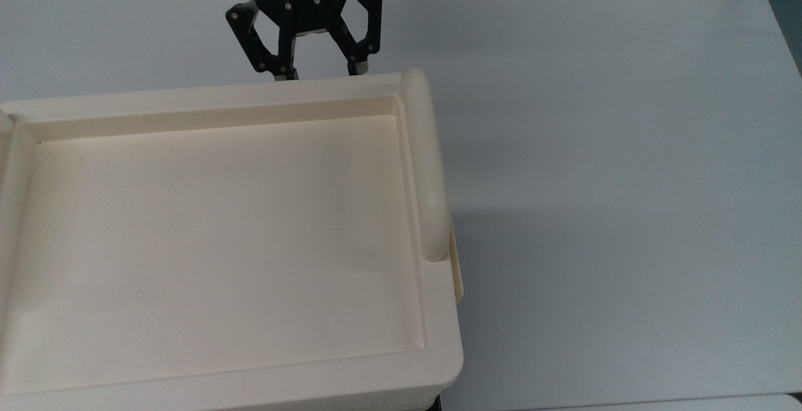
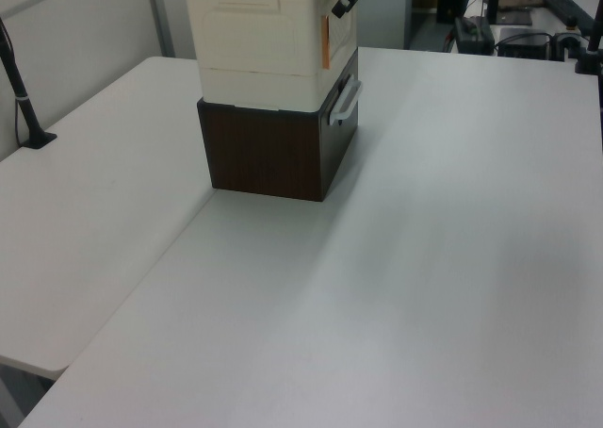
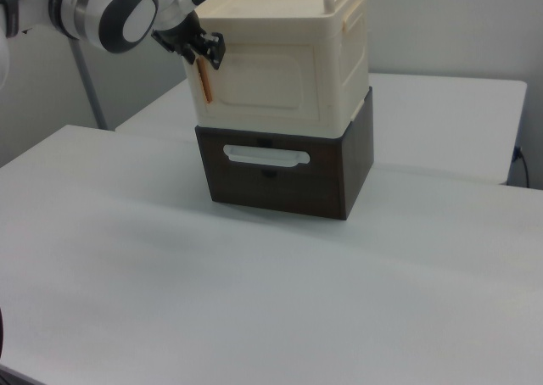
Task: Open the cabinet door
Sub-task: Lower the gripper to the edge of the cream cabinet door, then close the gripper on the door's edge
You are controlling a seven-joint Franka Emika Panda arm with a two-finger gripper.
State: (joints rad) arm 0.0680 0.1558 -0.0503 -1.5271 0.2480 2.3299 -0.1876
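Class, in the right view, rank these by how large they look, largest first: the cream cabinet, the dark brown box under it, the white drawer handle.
1. cream cabinet
2. dark brown box, somewhat smaller
3. white drawer handle, clearly smallest
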